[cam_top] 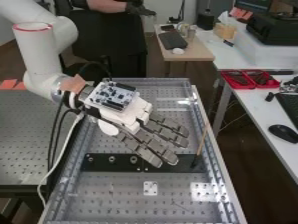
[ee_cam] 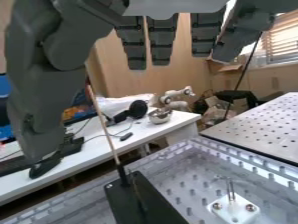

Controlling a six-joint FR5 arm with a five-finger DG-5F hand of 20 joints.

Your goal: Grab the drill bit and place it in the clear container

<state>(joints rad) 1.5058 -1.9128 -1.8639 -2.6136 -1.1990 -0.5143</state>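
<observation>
The hand (cam_top: 156, 137) is held above the perforated bench, its fingers straight and spread, with nothing between them. In the wrist view the hand (ee_cam: 161, 40) hangs over the scene, its thumb apart from the fingers. A long thin tan rod (cam_top: 202, 142) with a dark lower end stands at the far right end of a black bar (cam_top: 169, 165), to the right of the fingertips. The rod (ee_cam: 106, 130) rises from the bar past the thumb in the wrist view. I cannot tell whether it is the drill bit.
A small white plate (cam_top: 151, 188) lies on the bench; the plate (ee_cam: 234, 212) bears thin upright metal pins in the wrist view. Raised rails edge the bench. A white side table (cam_top: 266, 107) with red trays (cam_top: 249, 79) and a mouse stands to the right.
</observation>
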